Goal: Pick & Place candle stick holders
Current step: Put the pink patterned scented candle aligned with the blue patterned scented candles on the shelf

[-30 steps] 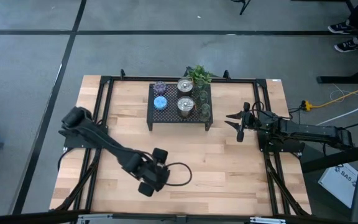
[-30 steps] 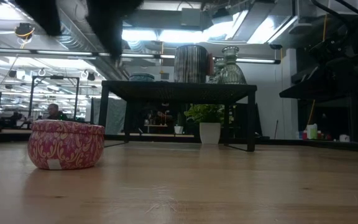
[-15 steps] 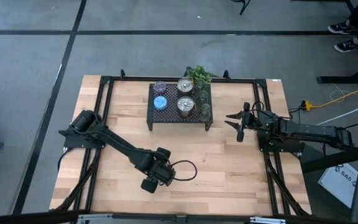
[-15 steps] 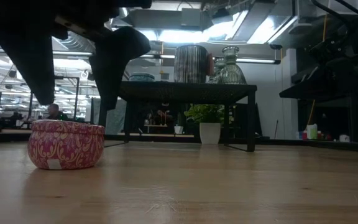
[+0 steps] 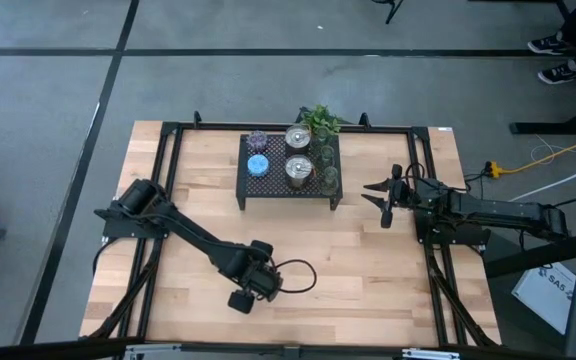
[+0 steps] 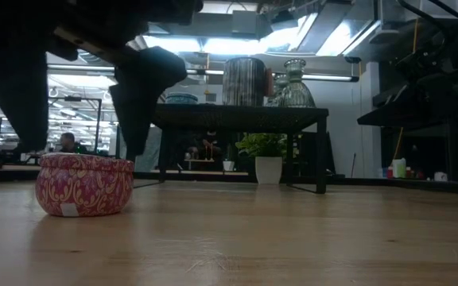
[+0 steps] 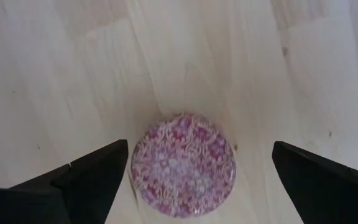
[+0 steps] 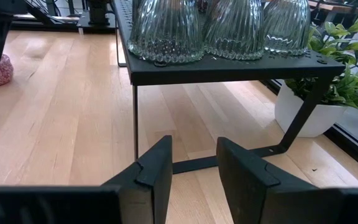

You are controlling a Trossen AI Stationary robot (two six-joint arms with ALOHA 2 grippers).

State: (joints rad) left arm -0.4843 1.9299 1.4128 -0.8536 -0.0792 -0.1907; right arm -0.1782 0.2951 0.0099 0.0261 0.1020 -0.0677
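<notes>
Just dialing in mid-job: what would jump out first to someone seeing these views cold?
The pink candle holder sits alone on the bare wood near the table's front, with the left gripper poised directly over it, fingers spread wide on either side. The other holders crowd the black mesh rack at the back, while the right gripper waits beside the rack.

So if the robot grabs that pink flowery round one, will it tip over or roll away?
Probably not. The pink holder looks low and wide, sitting flat on the table. Its smooth round side might slip a little between the left gripper fingers, which stand open around it.
</notes>
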